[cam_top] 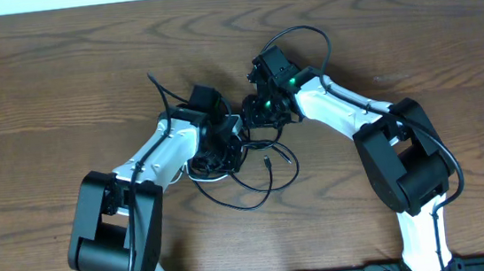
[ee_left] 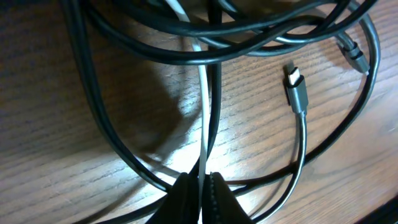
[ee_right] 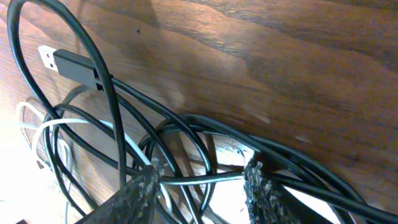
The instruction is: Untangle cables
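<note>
A tangle of thin black cables (cam_top: 260, 185) lies mid-table between my two arms. My left gripper (cam_top: 228, 146) is down in the tangle. In the left wrist view its jaws (ee_left: 202, 190) are shut on the white cable (ee_left: 203, 118), which runs straight up under black loops (ee_left: 124, 149). A small plug (ee_left: 296, 87) lies free to the right. My right gripper (cam_top: 265, 114) sits at the tangle's upper right. In the right wrist view its jaws (ee_right: 202, 182) are open, with a black cable (ee_right: 205, 179) spanning between the fingers. A flat plug (ee_right: 65, 60) and white cable (ee_right: 65, 123) lie at the left.
The wooden table (cam_top: 410, 30) stretches all round the tangle. A thicker black cord (cam_top: 303, 33) arcs from my right arm's wrist. A loose plug end (cam_top: 267, 161) lies inside the lower loop. The arm bases stand at the front edge.
</note>
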Robot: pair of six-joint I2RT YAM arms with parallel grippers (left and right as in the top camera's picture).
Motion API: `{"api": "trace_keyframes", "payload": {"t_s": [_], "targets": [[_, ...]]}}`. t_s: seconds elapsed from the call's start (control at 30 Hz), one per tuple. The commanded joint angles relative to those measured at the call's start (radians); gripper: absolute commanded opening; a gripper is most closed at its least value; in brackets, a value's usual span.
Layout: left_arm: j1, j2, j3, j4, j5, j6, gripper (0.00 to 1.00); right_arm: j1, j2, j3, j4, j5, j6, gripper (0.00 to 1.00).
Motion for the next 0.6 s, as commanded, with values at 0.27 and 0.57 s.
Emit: {"api": "trace_keyframes", "payload": {"t_s": [0.27,0.57], "targets": [[0.034,-0.140,0.126,-0.055,0.012,-0.062,0.07,-0.012,0.080,-0.009,-0.013,0.077,0.007,0.43],[0.227,-0.424,0.127,-0.046,0.013,-0.187,0.07,-0.013,0.095,-0.009,-0.012,0.078,0.011,0.45]]}}
